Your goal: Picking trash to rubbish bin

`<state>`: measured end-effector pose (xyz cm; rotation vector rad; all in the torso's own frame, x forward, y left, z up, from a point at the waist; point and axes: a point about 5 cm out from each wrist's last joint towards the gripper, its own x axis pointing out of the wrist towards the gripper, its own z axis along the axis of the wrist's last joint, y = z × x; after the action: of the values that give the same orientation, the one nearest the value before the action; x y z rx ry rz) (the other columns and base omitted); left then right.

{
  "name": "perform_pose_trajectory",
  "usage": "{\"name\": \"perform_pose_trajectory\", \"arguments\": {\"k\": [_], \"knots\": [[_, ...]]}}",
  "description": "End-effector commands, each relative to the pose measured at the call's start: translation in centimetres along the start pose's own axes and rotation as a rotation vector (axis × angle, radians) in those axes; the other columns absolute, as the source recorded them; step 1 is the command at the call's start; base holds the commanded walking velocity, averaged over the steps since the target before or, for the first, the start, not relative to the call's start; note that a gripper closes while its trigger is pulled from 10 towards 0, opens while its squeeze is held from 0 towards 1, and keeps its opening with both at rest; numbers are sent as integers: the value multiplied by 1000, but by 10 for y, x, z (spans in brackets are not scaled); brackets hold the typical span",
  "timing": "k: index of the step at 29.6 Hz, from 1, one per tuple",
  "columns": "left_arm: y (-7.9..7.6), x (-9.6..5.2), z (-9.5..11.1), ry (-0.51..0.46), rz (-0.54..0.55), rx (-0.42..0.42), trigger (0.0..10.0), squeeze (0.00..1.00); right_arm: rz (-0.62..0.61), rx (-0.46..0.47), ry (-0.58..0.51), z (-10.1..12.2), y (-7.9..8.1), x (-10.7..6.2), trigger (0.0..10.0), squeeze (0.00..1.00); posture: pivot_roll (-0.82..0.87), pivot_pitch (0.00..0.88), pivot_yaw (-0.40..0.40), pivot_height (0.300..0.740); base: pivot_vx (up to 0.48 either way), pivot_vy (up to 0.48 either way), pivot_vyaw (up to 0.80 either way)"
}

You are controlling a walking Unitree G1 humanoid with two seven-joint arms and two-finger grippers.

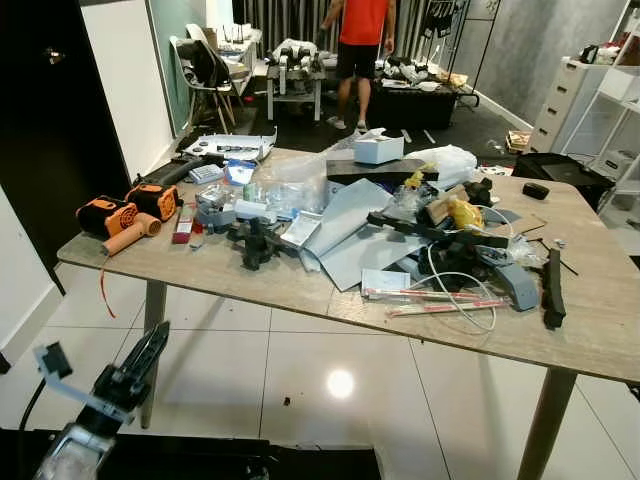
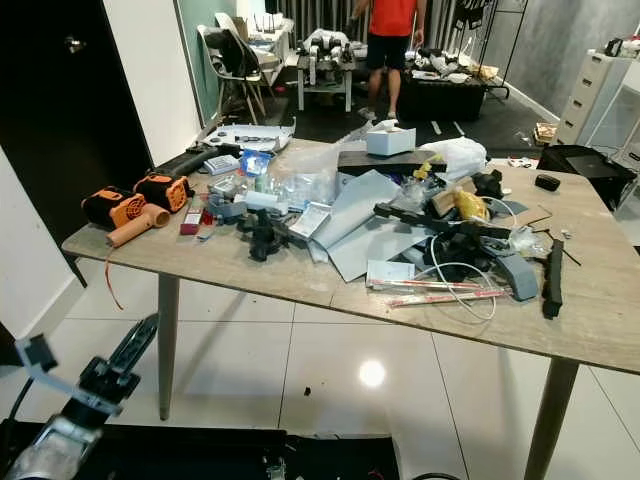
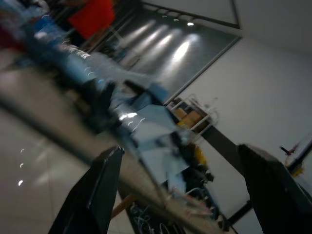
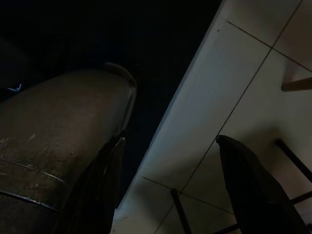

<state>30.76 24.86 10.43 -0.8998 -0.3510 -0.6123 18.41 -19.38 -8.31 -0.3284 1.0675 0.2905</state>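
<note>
Clutter (image 1: 400,230) covers the table (image 1: 600,320), well above the left gripper (image 1: 140,365), whose fingers spread wide, holding nothing. Right gripper (image 4: 168,190), likewise spread and empty, faces white floor tiles (image 4: 234,97).

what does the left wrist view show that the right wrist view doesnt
Left wrist view: the left hand points up at the cluttered table, blurred, with grey sheets on it and a person in a red top beyond.

Right wrist view: the right hand hangs low over the white tiled floor, beside a dark rounded surface, with a wooden leg at the edge.

Both: two black fingers spread apart, nothing between them.
</note>
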Motion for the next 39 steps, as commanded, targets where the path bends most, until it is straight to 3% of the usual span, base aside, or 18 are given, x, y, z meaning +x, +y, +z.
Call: {"name": "perform_pose_trajectory", "arguments": {"k": [1,4,7,8,15,17,18,21,28,39], "knots": [[-3,14,8,-51,-8,34,10000,0,-1,19,24,-7,2,0,10000,0,-94,89,20,740,0,0,0],[-6,46,24,-151,64,105,10000,0,-15,28,30,-8,1,0,10000,0,-99,89,19,740,0,0,0],[-6,52,28,-174,76,112,10000,0,-16,27,32,-8,1,0,10000,0,-102,88,19,740,0,0,0],[-9,68,35,-193,129,162,10000,0,-17,23,41,-10,0,-1,10000,0,-107,88,20,740,0,0,-744],[-16,94,31,-88,240,353,10000,0,-29,25,47,-13,-2,-2,10000,0,-121,80,28,740,0,0,-635],[-16,94,31,-88,240,353,10000,0,-29,25,47,-13,-2,-2,10000,0,-121,80,28,740,0,0,0],[-16,95,26,-47,262,407,10000,0,-29,24,46,-14,-2,-2,10000,0,-123,79,29,740,0,0,0],[-14,94,17,-4,318,463,10000,0,-27,19,48,-15,-1,-2,10000,0,-123,77,32,740,0,0,0],[-11,91,4,28,379,517,10000,0,-23,14,51,-15,2,-1,10000,0,-120,81,36,740,128,0,0],[-19,99,-4,34,335,545,10000,0,-14,14,54,-16,6,-1,10000,0,-112,94,43,740,360,0,0]]}}
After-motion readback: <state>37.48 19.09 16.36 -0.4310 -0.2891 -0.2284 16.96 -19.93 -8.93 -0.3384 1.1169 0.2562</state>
